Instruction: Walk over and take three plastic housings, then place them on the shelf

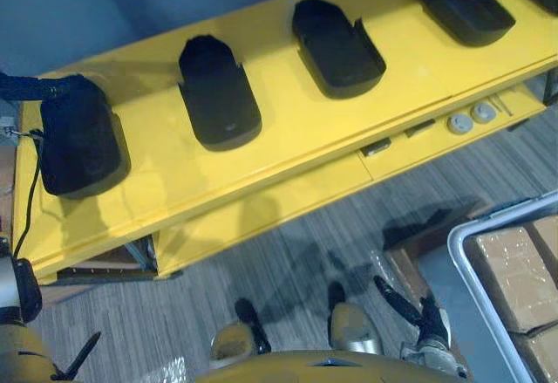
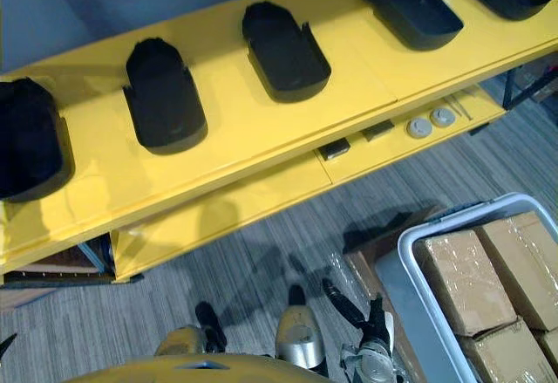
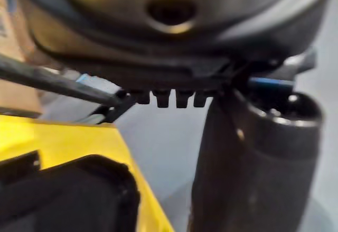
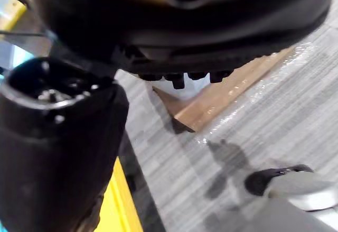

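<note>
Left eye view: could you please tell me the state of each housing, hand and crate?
Leftmost housing: resting on the shelf.
Second housing: hollow side up.
Third housing: hollow side up.
Fourth housing: hollow side up.
Left hand: close to the leftmost housing.
Right hand: open, empty.
Crate: open, holding boxes.

Housings (image 1: 219, 95) matt black plastic; shelf (image 1: 288, 130) smooth yellow; boxes (image 2: 462, 283) film-wrapped cardboard; floor (image 1: 261, 261) wood-look planks.

Even, fairly bright overhead light falls on the yellow shelf (image 1: 288, 130), each black housing (image 1: 218, 91) casting a short soft shadow, and the wrapped boxes (image 2: 462, 283) below it glint faintly.
</note>
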Controlling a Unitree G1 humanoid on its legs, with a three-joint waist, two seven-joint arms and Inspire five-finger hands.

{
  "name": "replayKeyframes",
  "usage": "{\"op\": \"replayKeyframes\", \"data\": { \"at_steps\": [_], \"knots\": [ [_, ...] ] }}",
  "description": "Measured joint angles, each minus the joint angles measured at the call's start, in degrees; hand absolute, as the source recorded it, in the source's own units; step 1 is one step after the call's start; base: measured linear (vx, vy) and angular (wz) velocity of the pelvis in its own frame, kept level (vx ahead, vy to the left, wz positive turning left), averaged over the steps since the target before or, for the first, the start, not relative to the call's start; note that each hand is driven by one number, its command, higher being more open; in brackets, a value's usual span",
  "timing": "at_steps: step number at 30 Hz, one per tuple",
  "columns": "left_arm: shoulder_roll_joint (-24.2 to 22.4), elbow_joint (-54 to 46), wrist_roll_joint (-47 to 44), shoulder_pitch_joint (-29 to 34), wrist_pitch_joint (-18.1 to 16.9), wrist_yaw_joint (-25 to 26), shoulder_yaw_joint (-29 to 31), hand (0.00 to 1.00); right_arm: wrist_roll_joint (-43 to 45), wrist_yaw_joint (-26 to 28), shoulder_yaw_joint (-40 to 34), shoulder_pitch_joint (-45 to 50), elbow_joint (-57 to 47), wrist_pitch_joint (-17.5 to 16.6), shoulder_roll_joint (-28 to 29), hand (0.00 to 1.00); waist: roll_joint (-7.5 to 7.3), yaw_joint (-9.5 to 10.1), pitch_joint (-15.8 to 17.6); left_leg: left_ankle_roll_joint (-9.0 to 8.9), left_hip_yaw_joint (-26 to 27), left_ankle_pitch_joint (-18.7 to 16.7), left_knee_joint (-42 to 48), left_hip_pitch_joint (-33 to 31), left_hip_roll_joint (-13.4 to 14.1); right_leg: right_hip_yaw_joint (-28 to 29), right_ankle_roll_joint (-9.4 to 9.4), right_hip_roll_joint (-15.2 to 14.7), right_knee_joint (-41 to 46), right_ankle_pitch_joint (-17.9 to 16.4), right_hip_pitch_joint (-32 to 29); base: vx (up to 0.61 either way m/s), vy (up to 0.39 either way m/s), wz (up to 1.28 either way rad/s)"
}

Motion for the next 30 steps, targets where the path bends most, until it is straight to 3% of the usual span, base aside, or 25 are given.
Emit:
{"op": "replayKeyframes", "data": {
  "at_steps": [6,10,12,13,19,24,30],
  "knots": [
    [-0.87,-8.18,0.01,5.98,-2.72,1.42,0.04,1.0,0.02,-2.22,-1.08,-0.05,-3.28,-2.22,0.31,1.0,0.69,0.45,-3.39,-0.01,-0.04,-0.01,-0.96,1.47,-0.09,-0.37,0.06,-0.2,-1.52,0.29,2.0,0.04,0.004,0.01],
    [-6.56,-20.23,-2.64,13.8,-8.6,6.81,1.4,1.0,0.15,-3.52,-1.81,0.91,-4.58,-2.43,0.85,1.0,0.55,1.02,-5.26,-0.04,-0.4,0.01,-1.73,2.23,-0.08,-1.51,0.2,-0.46,-2.91,0.81,3.52,-0.01,0.002,0.09],
    [-12.69,-27.97,-5.0,18.8,-11.57,8.32,3.07,1.0,0.28,-4.17,-2.1,1.18,-4.65,-2.48,1.5,1.0,0.53,1.44,-6.53,-0.12,-0.57,0.06,-2.32,2.26,-0.28,-1.72,0.36,-0.58,-2.97,0.93,3.46,-0.02,0.019,0.07],
    [-19.0,-33.27,-5.73,22.88,-13.88,9.47,3.5,1.0,0.32,-4.78,-2.14,1.59,-4.72,-2.54,2.52,1.0,0.37,1.85,-7.61,-0.18,-0.57,0.09,-2.53,2.27,-0.47,-1.74,0.48,-0.73,-3.17,1.06,3.47,-0.04,0.025,0.0],
    [-38.35,-41.83,-7.63,34.37,-15.79,11.52,2.88,1.0,-0.15,-5.62,-2.09,3.66,-6.2,-2.48,5.35,1.0,0.03,1.93,-8.61,0.08,-1.35,1.86,-4.84,2.72,-1.31,-2.6,0.43,-0.72,-3.99,2.13,3.78,-0.07,0.001,0.05],
    [-42.58,-42.67,-7.7,38.13,-16.47,11.36,-0.72,1.0,-0.15,-5.92,-2.17,4.62,-4.92,-1.84,5.19,1.0,-0.24,2.16,-9.08,0.15,-1.73,3.59,-7.57,3.28,-2.2,-3.01,0.63,-0.85,-4.96,2.71,3.77,-0.08,-0.001,0.06],
    [-42.84,-42.67,-7.7,38.13,-16.46,11.67,-3.33,1.0,-0.14,-5.56,-2.17,4.87,-0.58,-0.7,5.04,1.0,-0.7,1.85,-9.95,0.34,-1.35,3.9,-7.69,3.29,-2.27,-2.75,0.71,-0.93,-5.18,3.19,3.51,-0.03,0.006,-0.04]
  ]
}}
